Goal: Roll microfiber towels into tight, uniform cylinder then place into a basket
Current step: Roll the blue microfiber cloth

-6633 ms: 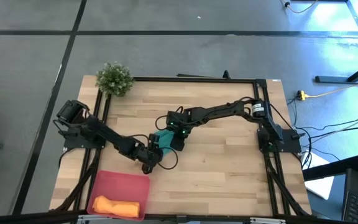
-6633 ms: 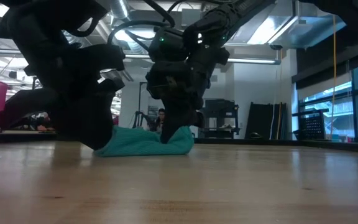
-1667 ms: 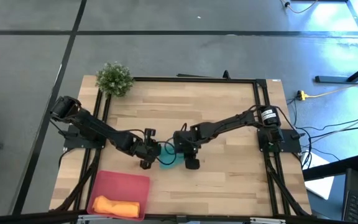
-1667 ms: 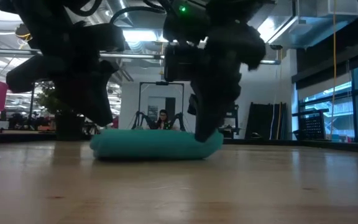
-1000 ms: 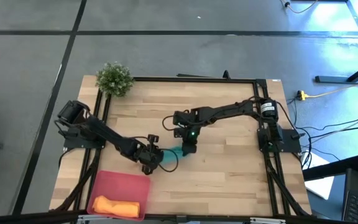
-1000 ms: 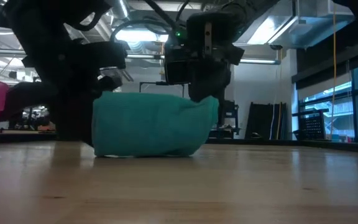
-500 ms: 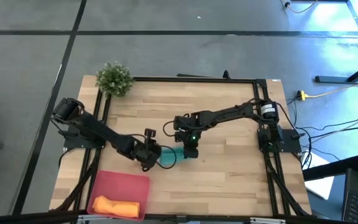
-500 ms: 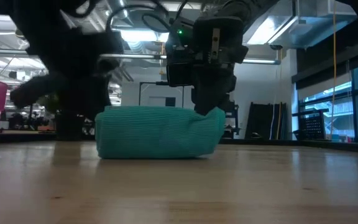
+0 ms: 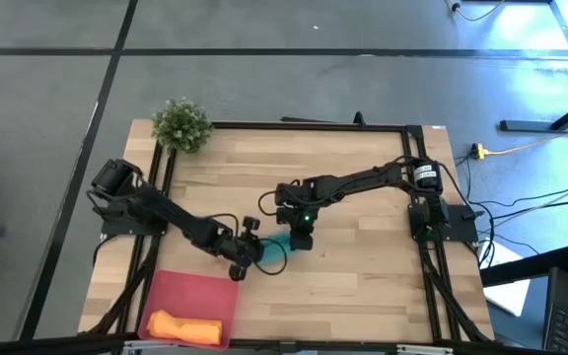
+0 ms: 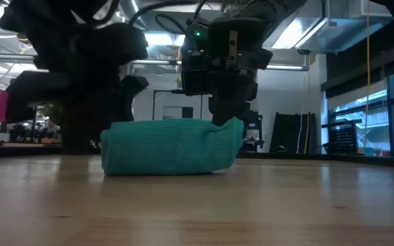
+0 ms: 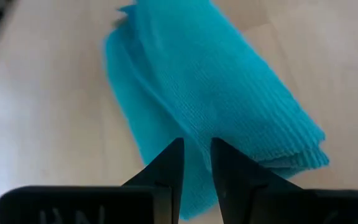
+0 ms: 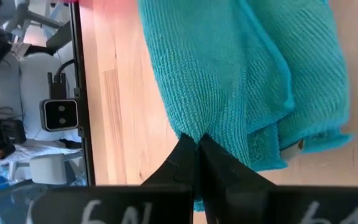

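orange towel (image 9: 181, 324) lies in the pink basket (image 9: 190, 291) at the near left table (image 9: 363, 276) corner. mid-table, the teal towel (image 10: 169, 147), loosely rolled, rests on the wood. my left hand (image 11: 195, 163) is at its near end, fingers narrowly parted astride an edge. my right hand (image 12: 197, 146) is clenched, pinching the far end's fabric.

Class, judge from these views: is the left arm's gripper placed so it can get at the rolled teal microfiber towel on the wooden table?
Probably yes. The left gripper sits right at the near end of the rolled teal microfiber towel, fingers narrowly parted, nothing between. The right gripper, shut on the towel's other end, leaves that side free.
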Action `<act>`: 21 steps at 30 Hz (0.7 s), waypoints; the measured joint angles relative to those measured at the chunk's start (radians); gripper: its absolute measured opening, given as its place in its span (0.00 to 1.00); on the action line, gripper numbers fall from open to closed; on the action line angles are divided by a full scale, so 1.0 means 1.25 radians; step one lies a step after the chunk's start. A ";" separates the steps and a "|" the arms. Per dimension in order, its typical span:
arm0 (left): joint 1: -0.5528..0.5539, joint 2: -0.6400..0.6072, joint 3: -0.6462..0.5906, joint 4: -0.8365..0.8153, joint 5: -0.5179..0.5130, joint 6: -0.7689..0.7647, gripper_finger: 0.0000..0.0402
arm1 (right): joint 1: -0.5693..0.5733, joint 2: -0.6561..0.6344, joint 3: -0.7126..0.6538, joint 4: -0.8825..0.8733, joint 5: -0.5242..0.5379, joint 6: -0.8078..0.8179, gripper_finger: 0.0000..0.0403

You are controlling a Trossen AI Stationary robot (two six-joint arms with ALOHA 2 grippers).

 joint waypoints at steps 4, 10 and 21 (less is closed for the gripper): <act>-0.002 0.029 0.000 0.027 0.031 0.001 0.17 | -0.007 -0.001 0.000 0.002 0.000 0.028 0.02; -0.002 0.056 0.001 0.050 0.035 0.001 0.17 | -0.028 -0.001 0.000 0.004 -0.022 0.044 0.02; -0.002 0.082 0.003 0.078 0.047 0.007 0.17 | -0.090 0.007 0.000 0.045 -0.057 0.114 0.01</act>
